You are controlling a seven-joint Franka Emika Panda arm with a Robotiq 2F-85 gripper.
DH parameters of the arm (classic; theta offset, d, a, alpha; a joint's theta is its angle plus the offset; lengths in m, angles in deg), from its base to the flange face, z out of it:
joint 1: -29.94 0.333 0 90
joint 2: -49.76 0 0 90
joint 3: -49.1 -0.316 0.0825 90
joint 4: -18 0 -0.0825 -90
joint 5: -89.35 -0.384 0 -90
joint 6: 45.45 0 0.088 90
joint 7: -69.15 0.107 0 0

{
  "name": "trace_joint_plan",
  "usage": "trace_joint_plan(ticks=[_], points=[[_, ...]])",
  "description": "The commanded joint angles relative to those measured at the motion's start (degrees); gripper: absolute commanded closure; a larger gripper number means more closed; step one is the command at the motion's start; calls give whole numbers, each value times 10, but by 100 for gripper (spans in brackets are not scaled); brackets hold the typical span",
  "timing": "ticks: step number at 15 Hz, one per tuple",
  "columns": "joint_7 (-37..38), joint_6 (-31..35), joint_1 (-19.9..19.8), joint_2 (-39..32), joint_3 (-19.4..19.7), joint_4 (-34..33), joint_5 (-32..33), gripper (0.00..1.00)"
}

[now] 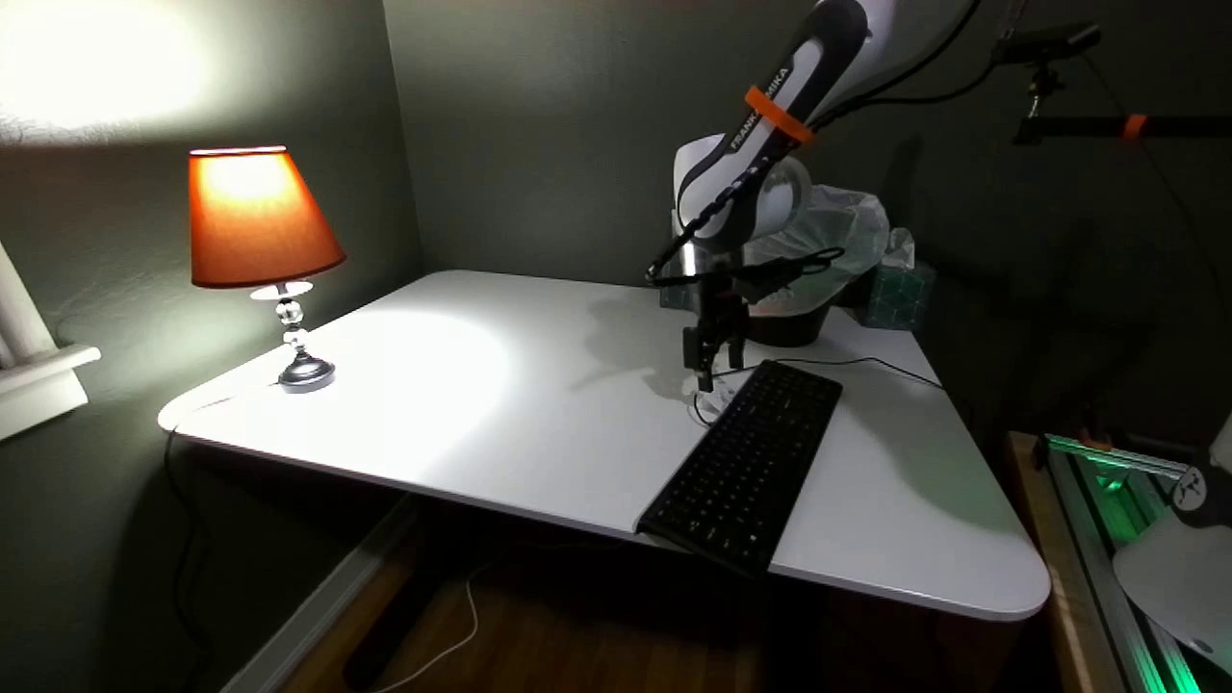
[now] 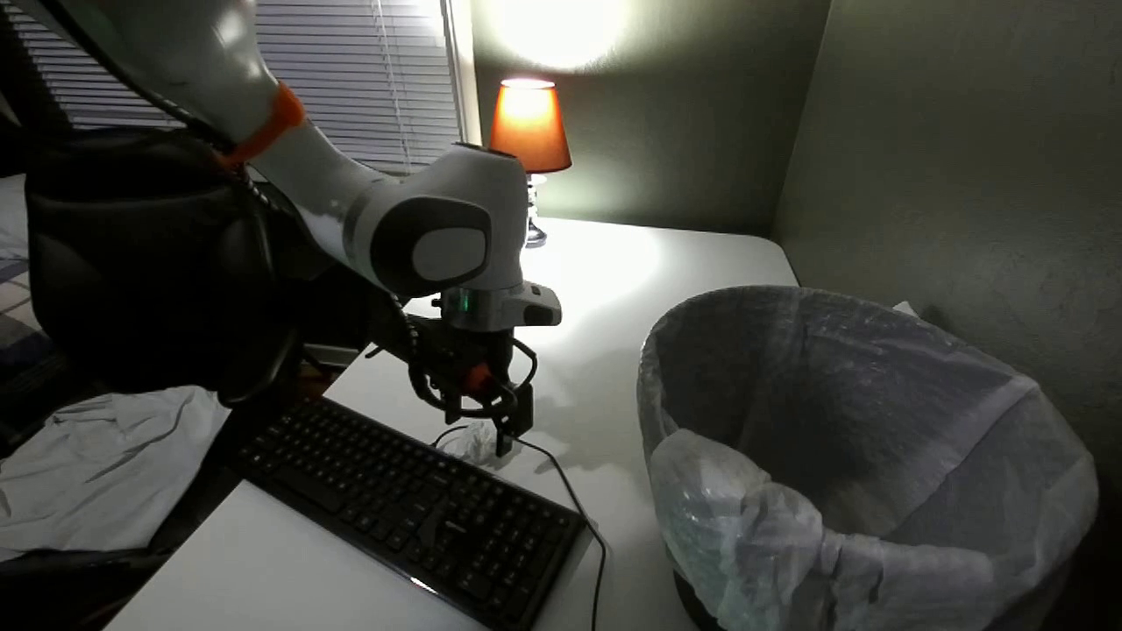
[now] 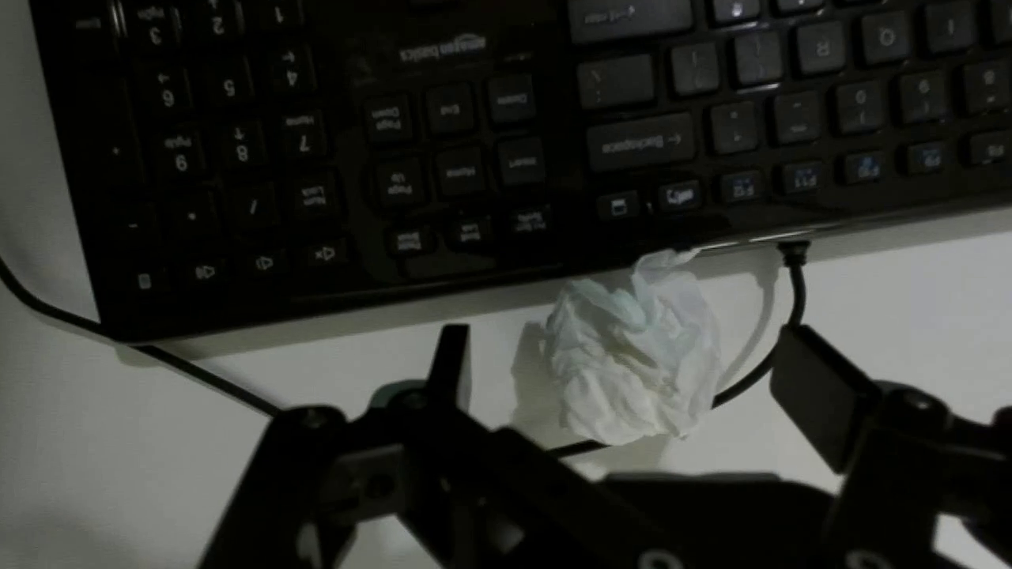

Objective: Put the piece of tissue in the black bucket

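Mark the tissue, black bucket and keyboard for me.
Tissue point(image 3: 632, 363): wrist view, middle of the crumpled ball.
Black bucket point(image 1: 791, 330): in an exterior view, its dark lower wall.
Keyboard point(image 1: 746, 467): in an exterior view, keys near its middle.

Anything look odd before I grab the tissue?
Yes: one end of the keyboard juts over the edge of the table, and its cable runs under the tissue, so closing the open gripper might pinch it.

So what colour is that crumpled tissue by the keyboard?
The crumpled tissue is whitish, faintly blue-green in places; the wrist view shows it best.
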Motion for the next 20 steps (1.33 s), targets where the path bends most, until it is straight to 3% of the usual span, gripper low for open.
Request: trace_joint_plan(ticks=[1,8,10,16,20], points=[[7,-4,-5,-35,-7,-32,1,34],[17,-26,-4,-70,-5,-71,4,89],[26,-44,-4,-69,-6,-78,-1,100],[125,-123,9,40,-3,-25,-38,97],[213,-92,26,166,3,50,-57,97]])
